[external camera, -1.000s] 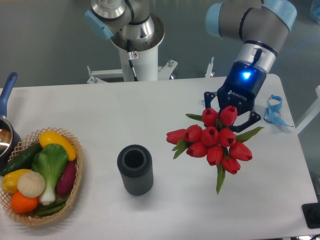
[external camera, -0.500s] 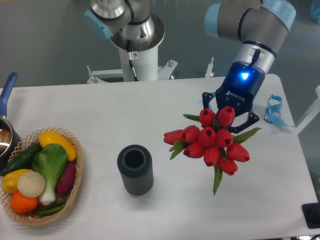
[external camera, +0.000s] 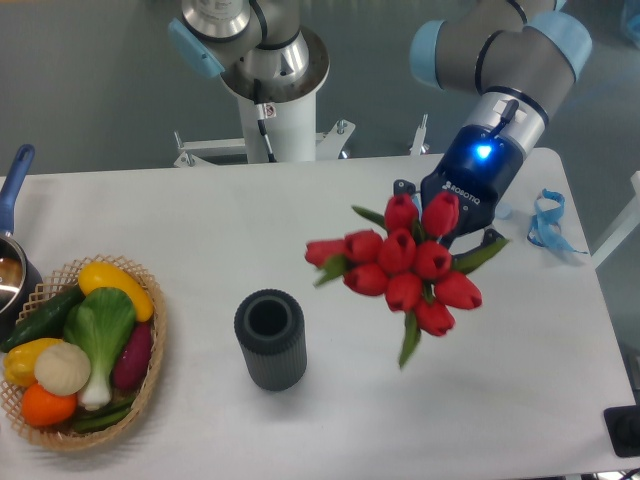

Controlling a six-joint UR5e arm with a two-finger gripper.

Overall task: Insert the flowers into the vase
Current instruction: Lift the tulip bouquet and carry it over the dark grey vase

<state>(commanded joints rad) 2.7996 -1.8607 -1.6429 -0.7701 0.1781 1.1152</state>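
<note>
The flowers (external camera: 400,266) are a tight bunch of red tulip buds with green leaves, held in the air right of the table's middle. My gripper (external camera: 447,228) is shut on the flowers from behind; the buds hide most of its fingers. The vase (external camera: 270,339) is a dark ribbed cylinder that stands upright on the white table, mouth up and empty. It is to the lower left of the bunch and apart from it.
A wicker basket (external camera: 150,372) of vegetables sits at the left front. A pot with a blue handle (external camera: 12,190) is at the left edge. A blue ribbon (external camera: 548,222) lies at the right. The arm's white base (external camera: 278,120) stands behind the table.
The gripper has carried the flowers up and to the left, closer to the vase. The vase and the basket have not moved.
</note>
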